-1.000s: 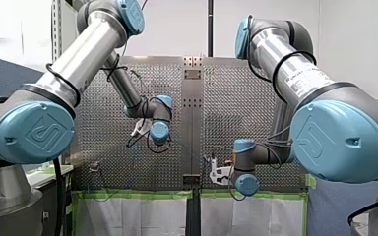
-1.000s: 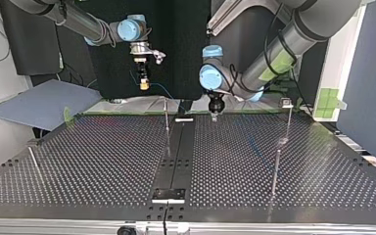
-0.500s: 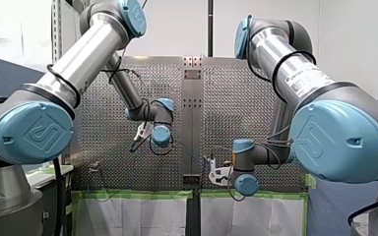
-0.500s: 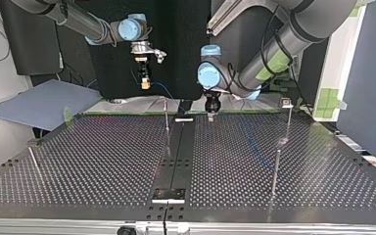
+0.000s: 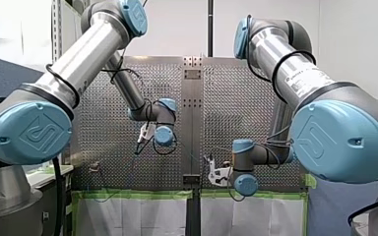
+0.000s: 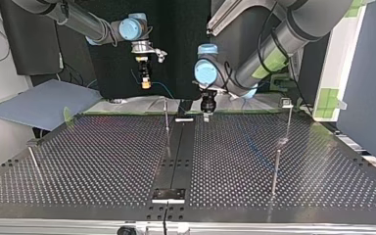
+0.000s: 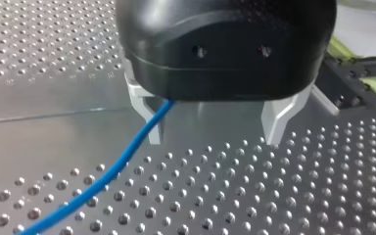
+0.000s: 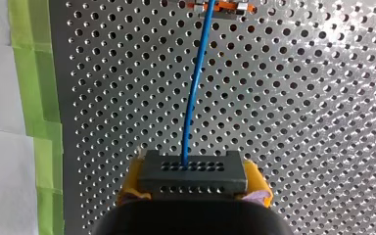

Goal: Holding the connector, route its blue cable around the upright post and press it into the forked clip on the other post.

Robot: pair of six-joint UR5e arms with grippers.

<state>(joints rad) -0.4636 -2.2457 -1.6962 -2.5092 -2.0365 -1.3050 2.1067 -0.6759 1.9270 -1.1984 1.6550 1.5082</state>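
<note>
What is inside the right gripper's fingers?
My right gripper clamps a dark connector between yellow pads, blue cable leaving its holed face. Its lower part is hidden by the gripper body.

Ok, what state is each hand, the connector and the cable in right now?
My right hand: shut on the connector, yellow pads at its sides.
My left hand: open, gripping nothing.
Connector: held, blue cable leaving its face.
Blue cable: passes under the left hand, ungripped.

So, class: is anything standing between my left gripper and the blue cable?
Nothing visible. In the left wrist view the blue cable passes right by one finger of my open left gripper, over the bare perforated table.
</note>
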